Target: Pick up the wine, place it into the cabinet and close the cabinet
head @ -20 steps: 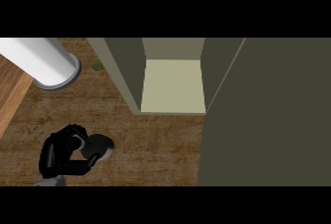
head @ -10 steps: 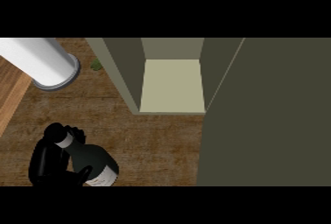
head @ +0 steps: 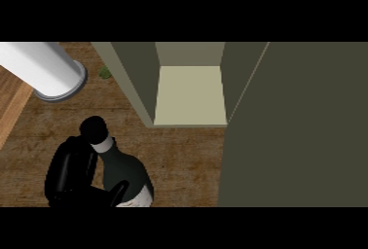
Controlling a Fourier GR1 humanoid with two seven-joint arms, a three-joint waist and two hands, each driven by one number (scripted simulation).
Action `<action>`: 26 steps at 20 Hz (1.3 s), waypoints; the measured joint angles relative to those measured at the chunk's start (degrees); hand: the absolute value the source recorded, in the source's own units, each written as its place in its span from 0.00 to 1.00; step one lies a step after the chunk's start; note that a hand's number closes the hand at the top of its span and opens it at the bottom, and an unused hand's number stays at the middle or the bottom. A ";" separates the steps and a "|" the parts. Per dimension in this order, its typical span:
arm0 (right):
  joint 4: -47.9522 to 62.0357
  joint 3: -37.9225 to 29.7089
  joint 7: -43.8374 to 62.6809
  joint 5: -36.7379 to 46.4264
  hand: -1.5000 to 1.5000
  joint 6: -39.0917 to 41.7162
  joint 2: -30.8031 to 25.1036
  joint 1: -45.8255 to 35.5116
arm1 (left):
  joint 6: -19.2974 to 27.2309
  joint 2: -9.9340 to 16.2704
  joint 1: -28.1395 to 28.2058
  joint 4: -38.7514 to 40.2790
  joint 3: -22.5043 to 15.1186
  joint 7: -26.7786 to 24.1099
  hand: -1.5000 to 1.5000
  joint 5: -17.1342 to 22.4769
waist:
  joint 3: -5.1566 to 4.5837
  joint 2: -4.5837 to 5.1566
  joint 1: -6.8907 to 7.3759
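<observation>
My black left hand [head: 72,172] shows glossy highlights along its fingers against the mottled brown, wood-grained counter [head: 187,160]. In it, the wine bottle [head: 123,171] is dark grey-green glass, with a black cap, a pale grey band at the neck and a white label at its lower edge. The cabinet [head: 137,78] has olive-drab walls, and its inner shelf [head: 191,95] is a pale cream-yellow. Its open door [head: 302,126] is a flat dark olive. At upper left lies a white cylinder [head: 39,65] with a grey rim, a small patch of green [head: 105,73] beside it, and a lighter orange-brown wooden strip [head: 13,104] along the left edge.
</observation>
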 measured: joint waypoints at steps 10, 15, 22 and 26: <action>0.14 -0.32 -1.68 -0.31 0.00 1.29 0.55 1.86 | 15.30 -1.41 -10.51 -2.27 -12.40 8.63 1.00 -2.04 | -0.01 0.09 -0.29; 0.17 -0.95 0.44 -0.70 0.00 0.48 0.26 -0.51 | 23.84 -1.51 -16.56 -0.07 -17.72 10.91 1.00 -2.42 | -0.03 0.09 -0.36; 0.28 -0.91 -0.98 -0.95 0.00 1.30 0.82 0.71 | 34.44 -1.54 -28.10 5.78 -20.18 14.86 1.00 -3.81 | -0.02 0.11 -0.54; 0.27 -2.11 0.32 -1.27 0.00 1.42 -0.22 -0.89 | 36.80 -1.55 -31.26 9.27 -20.14 14.34 1.00 -3.27 | -0.04 0.13 -0.46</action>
